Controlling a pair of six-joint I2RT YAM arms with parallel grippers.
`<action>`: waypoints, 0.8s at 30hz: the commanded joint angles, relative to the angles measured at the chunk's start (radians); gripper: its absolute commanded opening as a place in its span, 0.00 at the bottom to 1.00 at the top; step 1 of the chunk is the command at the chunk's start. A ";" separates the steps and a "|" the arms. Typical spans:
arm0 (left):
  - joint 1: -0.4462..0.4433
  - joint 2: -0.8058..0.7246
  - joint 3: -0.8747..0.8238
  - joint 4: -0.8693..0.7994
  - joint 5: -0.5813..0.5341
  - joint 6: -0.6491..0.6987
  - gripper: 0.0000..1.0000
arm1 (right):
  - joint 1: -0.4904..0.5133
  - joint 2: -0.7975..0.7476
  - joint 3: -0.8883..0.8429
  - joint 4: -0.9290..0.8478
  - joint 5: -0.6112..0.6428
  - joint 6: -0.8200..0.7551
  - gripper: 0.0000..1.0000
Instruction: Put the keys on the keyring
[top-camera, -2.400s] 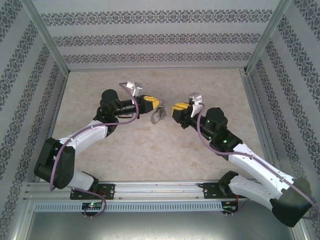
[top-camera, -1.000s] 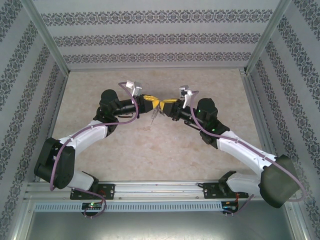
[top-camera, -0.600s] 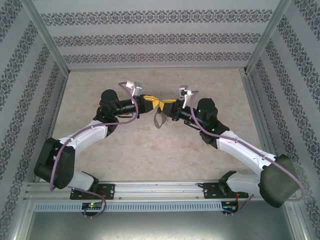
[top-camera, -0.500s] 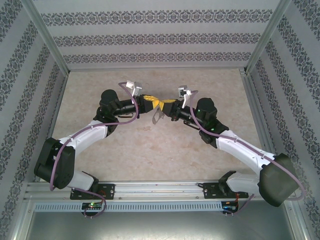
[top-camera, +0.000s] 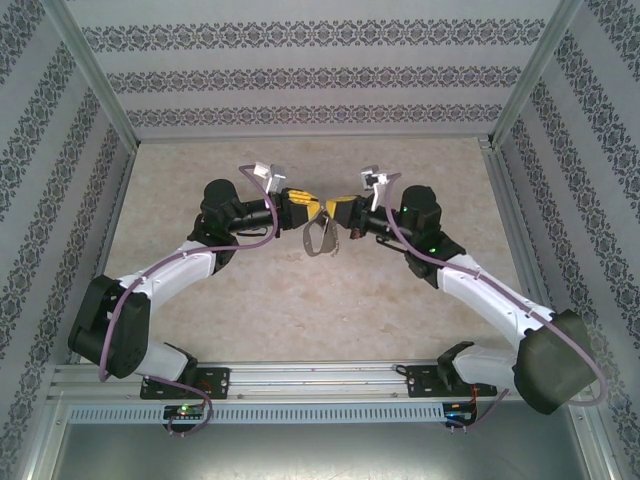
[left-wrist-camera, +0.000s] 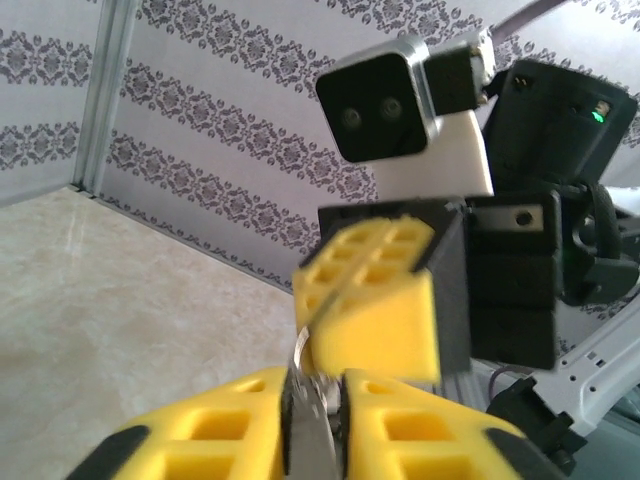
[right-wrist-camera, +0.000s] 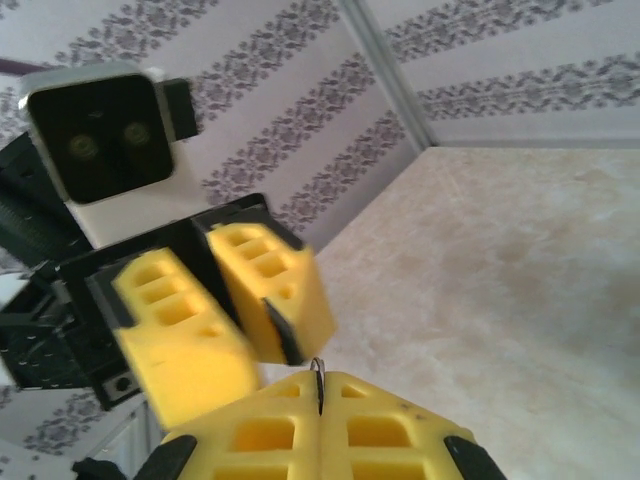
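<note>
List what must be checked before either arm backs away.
1. Right gripper shut on a thin metal edge of the keyring: ok.
2. Left gripper hold on the metal in its jaws: cannot tell.
3. Keyring hanging under the two grippers, above the table: ok.
4. Room between the two grippers: not ok, tips nearly meet.
5. Where the key is: cannot tell.

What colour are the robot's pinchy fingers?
Bright yellow fingers, clearest in the right wrist view.

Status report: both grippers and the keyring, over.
Right gripper shut on keyring. Left gripper at same metal, grip unclear. Keyring hangs between them. No obstruction seen.
</note>
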 joint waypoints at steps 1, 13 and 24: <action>-0.002 -0.031 0.042 -0.074 0.008 0.047 0.29 | -0.051 -0.008 0.083 -0.148 -0.114 -0.124 0.00; -0.001 0.002 0.226 -0.491 0.066 0.233 0.40 | -0.098 0.105 0.299 -0.459 -0.335 -0.356 0.00; 0.019 0.065 0.293 -0.577 0.069 0.288 0.44 | -0.108 0.226 0.381 -0.480 -0.394 -0.377 0.00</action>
